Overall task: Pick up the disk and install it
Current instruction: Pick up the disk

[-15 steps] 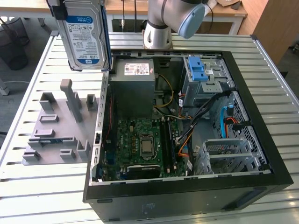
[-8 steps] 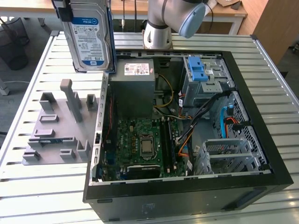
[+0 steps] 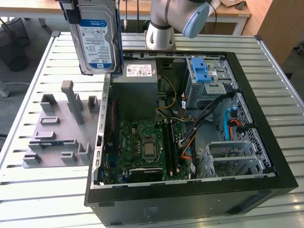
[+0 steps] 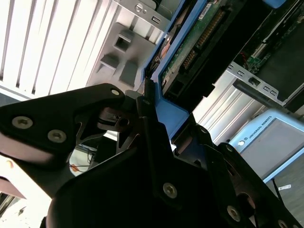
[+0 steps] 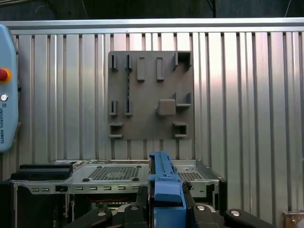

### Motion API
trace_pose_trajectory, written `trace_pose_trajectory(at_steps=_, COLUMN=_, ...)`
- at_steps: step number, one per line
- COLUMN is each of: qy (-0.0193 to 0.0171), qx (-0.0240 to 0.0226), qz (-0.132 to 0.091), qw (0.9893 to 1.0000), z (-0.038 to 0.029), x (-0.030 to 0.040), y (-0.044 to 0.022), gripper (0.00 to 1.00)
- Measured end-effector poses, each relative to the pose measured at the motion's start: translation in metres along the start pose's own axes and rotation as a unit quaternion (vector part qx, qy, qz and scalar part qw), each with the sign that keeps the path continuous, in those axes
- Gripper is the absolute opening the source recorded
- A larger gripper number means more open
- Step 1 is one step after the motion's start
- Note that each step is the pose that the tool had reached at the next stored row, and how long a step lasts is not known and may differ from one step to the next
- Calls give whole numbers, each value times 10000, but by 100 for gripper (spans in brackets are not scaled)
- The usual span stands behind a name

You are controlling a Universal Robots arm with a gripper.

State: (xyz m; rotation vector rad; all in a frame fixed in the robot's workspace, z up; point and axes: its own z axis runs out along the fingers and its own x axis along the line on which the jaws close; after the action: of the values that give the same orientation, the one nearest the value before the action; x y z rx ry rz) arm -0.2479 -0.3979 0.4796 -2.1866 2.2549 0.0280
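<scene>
Slatted metal table (image 3: 38, 190); arm (image 3: 164, 23) raised, tool (image 5: 166, 194) clamped on disk (image 3: 97, 38), disk upright in air near open computer case (image 3: 190, 202).

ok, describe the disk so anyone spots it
Find the open case on the slatted table. Above its wall at the exterior view's left, the disk hangs upright in the gripper. Unlike the grey power supply nearby, it is silver, blue-framed, with a blue-and-white label.

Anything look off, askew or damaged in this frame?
Nothing looks damaged or spilled. The one unusual thing is the disk: it hangs on edge in mid-air, slightly tilted, not yet in the open computer case. That is because the gripper holds it, jaws shut on its blue carrier.
</scene>
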Motion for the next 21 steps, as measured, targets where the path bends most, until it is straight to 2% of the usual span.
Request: trace_pose_trajectory(at_steps=21, qy=0, qx=-7, qz=1, qw=10000, z=-6, x=96, y=-373, gripper=36)
